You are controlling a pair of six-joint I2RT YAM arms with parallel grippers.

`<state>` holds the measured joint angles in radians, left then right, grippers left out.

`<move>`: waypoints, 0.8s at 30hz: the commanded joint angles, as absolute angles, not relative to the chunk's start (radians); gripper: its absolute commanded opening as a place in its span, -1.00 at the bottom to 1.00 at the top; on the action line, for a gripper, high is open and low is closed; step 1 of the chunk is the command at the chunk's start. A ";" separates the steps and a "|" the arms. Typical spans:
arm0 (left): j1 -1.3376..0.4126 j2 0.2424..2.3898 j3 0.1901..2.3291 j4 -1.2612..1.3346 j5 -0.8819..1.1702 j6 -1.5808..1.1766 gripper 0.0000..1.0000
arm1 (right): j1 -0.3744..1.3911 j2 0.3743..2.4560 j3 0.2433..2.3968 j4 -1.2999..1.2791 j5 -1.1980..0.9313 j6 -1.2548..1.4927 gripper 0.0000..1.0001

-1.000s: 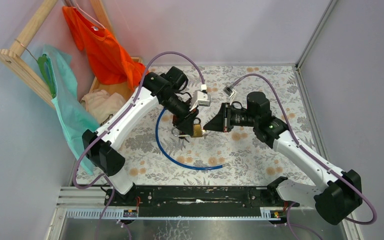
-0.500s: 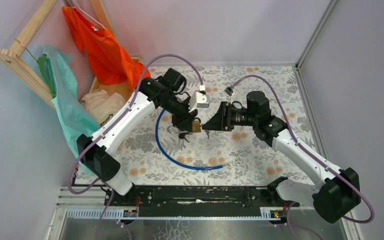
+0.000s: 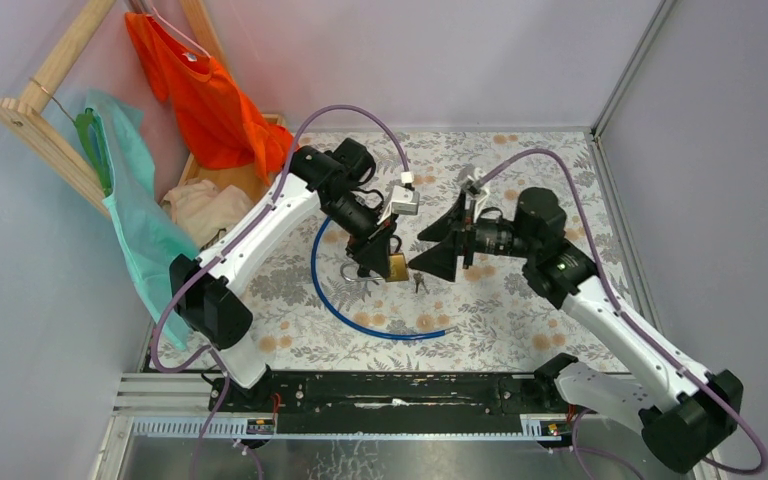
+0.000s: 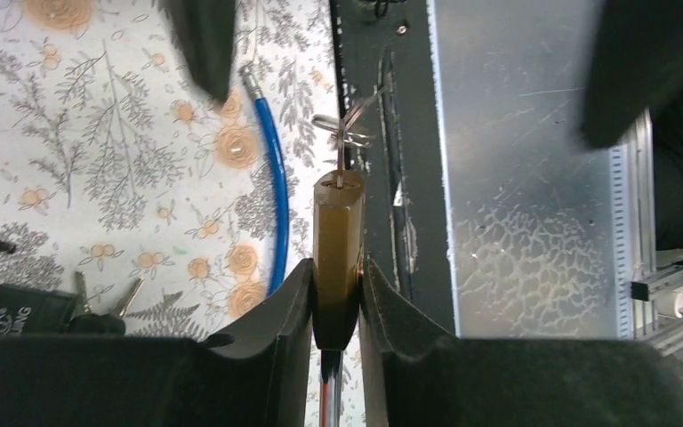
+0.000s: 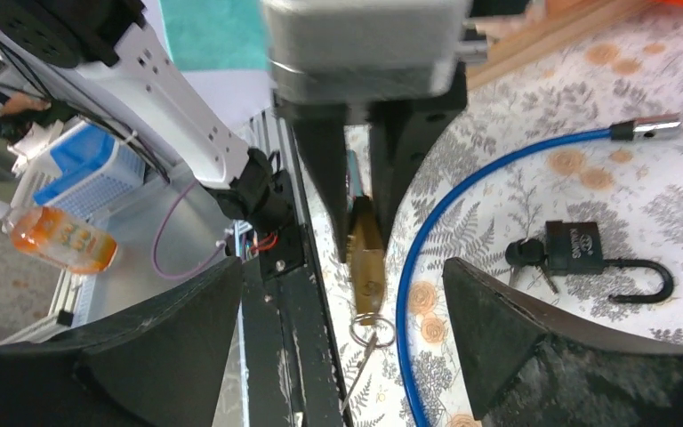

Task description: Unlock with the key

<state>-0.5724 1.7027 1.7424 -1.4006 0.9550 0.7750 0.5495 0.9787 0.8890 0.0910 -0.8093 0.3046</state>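
My left gripper is shut on a brass padlock, held above the floral cloth. A key ring with a thin all-silver key hangs from the padlock's free end. My right gripper stands wide open just right of it, with nothing between its fingers. The key, black-headed, lies on the cloth at the base of a black padlock whose shackle is swung open.
A blue cable curves over the cloth under both grippers. At the left, a wooden rack carries an orange shirt and a teal cloth. A black rail runs along the near edge.
My right gripper has opened and risen a little, still just right of the brass padlock. The key ring now hangs free from it. The left gripper keeps its grip.
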 commanded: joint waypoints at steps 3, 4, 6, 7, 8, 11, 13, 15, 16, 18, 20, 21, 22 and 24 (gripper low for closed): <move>-0.573 1.666 1.798 -1.450 1.098 0.812 -1.00 | 0.602 1.069 0.933 0.085 -0.876 0.186 0.70; -0.573 1.666 1.800 -1.450 1.099 0.812 -1.00 | 0.610 1.078 0.934 0.089 -0.879 0.194 0.67; -0.572 1.666 1.805 -1.450 1.098 0.811 -1.00 | 0.627 1.093 0.927 0.123 -0.885 0.223 0.62; -0.573 1.668 1.803 -1.450 1.098 0.811 -1.00 | 0.634 1.098 0.917 0.144 -0.889 0.242 0.58; -0.573 1.668 1.804 -1.450 1.096 0.810 -1.00 | 0.637 1.101 0.907 0.169 -0.894 0.264 0.50; -0.573 1.669 1.803 -1.450 1.083 0.812 -1.00 | 0.644 1.105 0.879 0.229 -0.894 0.327 0.11; -0.572 1.670 1.803 -1.450 1.079 0.810 -1.00 | 0.644 1.116 0.876 0.235 -0.881 0.363 -0.11; -0.573 1.674 1.808 -1.450 1.073 0.808 -1.00 | 0.644 1.132 0.875 0.245 -0.881 0.398 -0.14; -0.572 1.677 1.812 -1.449 1.068 0.804 -0.98 | 0.644 1.139 0.873 0.254 -0.881 0.415 -0.18; -0.572 1.683 1.820 -1.449 1.054 0.798 -0.93 | 0.647 1.151 0.874 0.265 -0.886 0.433 -0.50; -0.573 1.675 1.816 -1.450 1.042 0.812 -0.87 | 0.647 1.163 0.879 0.258 -0.856 0.464 -0.88; -0.573 1.671 1.812 -1.450 1.036 0.823 -0.82 | 0.647 1.169 0.882 0.257 -0.846 0.478 -0.99; -0.571 1.666 1.807 -1.450 1.031 0.827 -0.72 | 0.647 1.173 0.885 0.259 -0.838 0.493 -1.00; -0.572 1.661 1.800 -1.450 1.013 0.830 -0.44 | 0.647 1.176 0.896 0.258 -0.824 0.516 -1.00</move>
